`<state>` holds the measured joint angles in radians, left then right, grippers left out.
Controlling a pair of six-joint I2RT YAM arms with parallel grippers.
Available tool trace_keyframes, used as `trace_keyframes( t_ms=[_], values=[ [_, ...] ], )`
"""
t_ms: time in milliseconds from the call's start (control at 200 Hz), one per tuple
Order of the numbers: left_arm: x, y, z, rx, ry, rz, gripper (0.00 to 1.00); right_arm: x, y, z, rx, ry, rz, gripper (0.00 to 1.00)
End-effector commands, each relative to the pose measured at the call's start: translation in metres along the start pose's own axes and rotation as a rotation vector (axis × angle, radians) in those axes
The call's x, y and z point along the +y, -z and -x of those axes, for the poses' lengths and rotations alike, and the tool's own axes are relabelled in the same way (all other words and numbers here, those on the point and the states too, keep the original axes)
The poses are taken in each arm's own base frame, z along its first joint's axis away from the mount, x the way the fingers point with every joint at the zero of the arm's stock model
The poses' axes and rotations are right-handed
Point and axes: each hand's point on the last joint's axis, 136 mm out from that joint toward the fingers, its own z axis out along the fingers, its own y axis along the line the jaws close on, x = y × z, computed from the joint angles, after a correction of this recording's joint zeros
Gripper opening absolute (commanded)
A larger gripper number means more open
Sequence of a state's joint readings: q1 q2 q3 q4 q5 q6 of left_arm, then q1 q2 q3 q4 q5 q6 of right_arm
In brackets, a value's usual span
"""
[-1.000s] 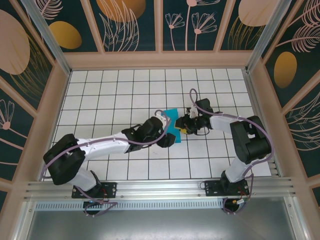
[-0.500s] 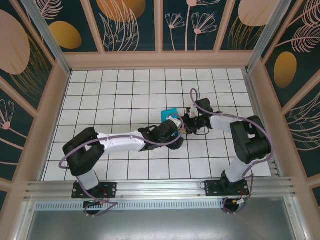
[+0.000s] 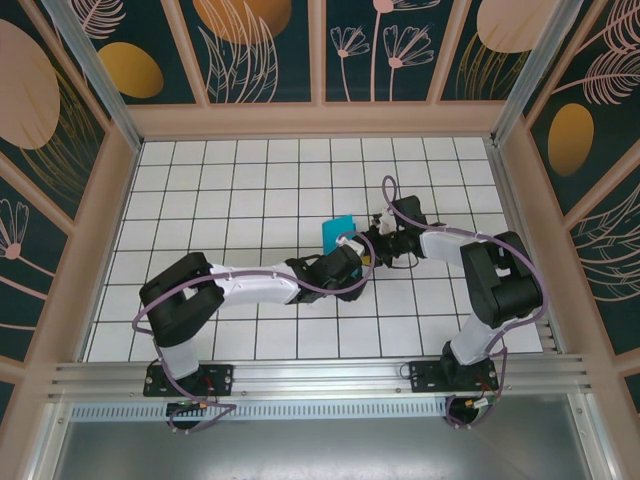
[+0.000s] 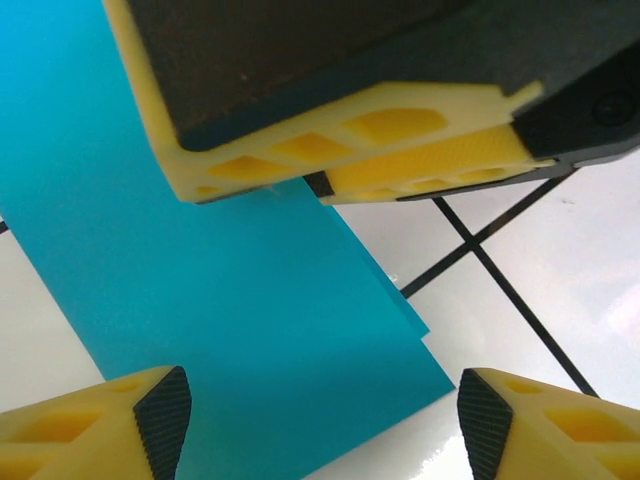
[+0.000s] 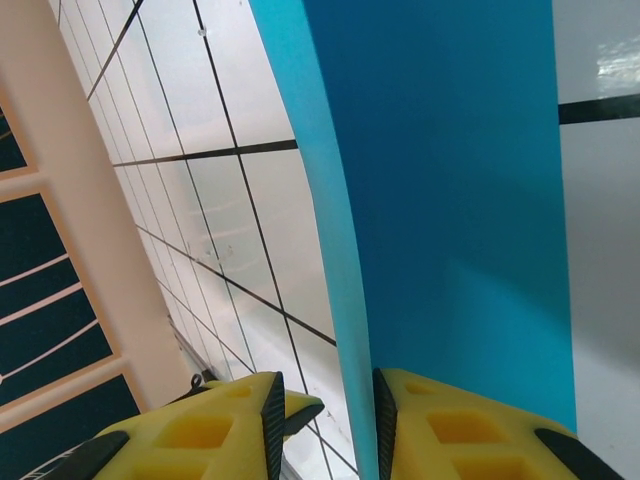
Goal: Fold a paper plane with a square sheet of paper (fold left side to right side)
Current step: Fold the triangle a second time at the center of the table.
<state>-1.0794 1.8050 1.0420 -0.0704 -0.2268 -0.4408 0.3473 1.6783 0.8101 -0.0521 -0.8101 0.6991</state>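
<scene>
One sheet of paper (image 3: 337, 231) lies on the table (image 3: 200, 200), plain cyan-blue. It sits near the middle of the white tile grid, well apart from all four edges, tilted against the grid lines and about one tile wide. The left wrist view shows it (image 4: 200, 300) as two layers, the corner of one showing just past the other.

Two arms reach in from the table's near edge, and both grippers meet at the sheet's near right side.

The left gripper (image 3: 352, 258) comes from the near left corner. In its own camera its (image 4: 322, 385) two yellow fingers (image 4: 90, 420) with black pads stand wide apart. Most of the paper's width and a strip of bare tile lie between them, and neither pad touches the paper.

The right gripper (image 3: 370, 243) comes from the near right corner and sits just beside the left one. It hangs close over the paper in the left wrist view (image 4: 330, 170), its two yellow fingers almost together.

In the right wrist view this gripper (image 5: 330, 378) has only a narrow gap. The raised edge of the sheet (image 5: 450, 200) runs into that gap against the right-hand pad, with a sliver of tile showing beside it. I cannot tell whether the pads actually nip the paper.

That makes four yellow fingers counted across the two grippers.
</scene>
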Motion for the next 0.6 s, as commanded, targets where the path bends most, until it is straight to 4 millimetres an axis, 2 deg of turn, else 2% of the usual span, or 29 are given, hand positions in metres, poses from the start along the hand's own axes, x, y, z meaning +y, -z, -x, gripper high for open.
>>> trace_keyframes(
  t_ms=[0, 285, 591],
  values=[
    [0.000, -0.006, 0.009, -0.032, -0.014, 0.032, 0.70, 0.006, 0.003, -0.001, 0.006, -0.011, 0.022, 0.32],
    [-0.004, -0.002, 0.012, -0.048, -0.012, 0.002, 0.51, -0.002, 0.003, 0.000, -0.001, -0.011, -0.013, 0.33],
    [-0.006, 0.003, 0.015, -0.060, -0.005, -0.015, 0.43, -0.009, 0.006, 0.003, -0.022, 0.028, -0.069, 0.37]
  ],
)
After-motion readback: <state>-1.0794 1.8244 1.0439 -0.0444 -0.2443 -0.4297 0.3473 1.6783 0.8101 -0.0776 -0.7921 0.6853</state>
